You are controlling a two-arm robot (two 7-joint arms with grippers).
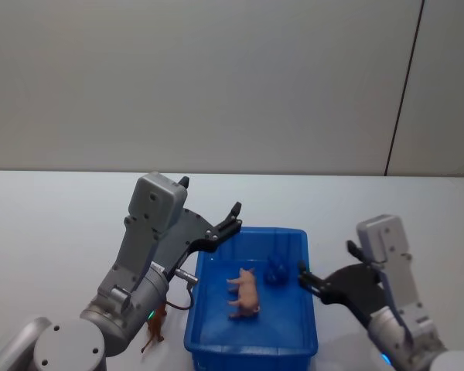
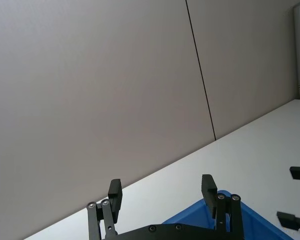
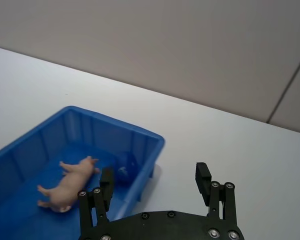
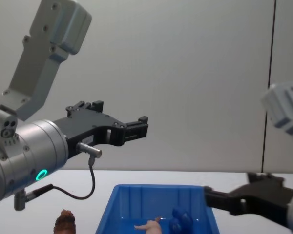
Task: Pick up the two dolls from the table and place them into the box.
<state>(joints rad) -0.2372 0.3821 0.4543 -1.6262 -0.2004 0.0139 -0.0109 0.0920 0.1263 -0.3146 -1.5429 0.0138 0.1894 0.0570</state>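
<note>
The box (image 1: 251, 349) sits on the white table (image 1: 54, 224), and both dolls are already inside it. The pale pink doll (image 1: 246, 292) lies on its side on the box floor, roughly at the middle. The deep blue doll (image 1: 276, 269) rests on the floor just beyond it, toward the box's far right corner, close to the pink one; whether they touch cannot be told. The left end effector (image 1: 209, 197) hangs in the air over the box's far left corner, well above the rim in the chest view. Its fingers (image 2: 115, 192) are spread wide with nothing between them, and they point out past the box's far wall. The right end effector (image 1: 325, 257) sits just outside the box's right wall, near the far right corner and only a little above rim height. Its fingers (image 3: 202, 175) are also spread wide and empty. From the right wrist camera the box's corner lies ahead of those fingers, with the pink doll inside. A small brown toy figure (image 1: 155, 328) stands on the table just outside the box's left wall, near the front corner, below the left arm.
</note>
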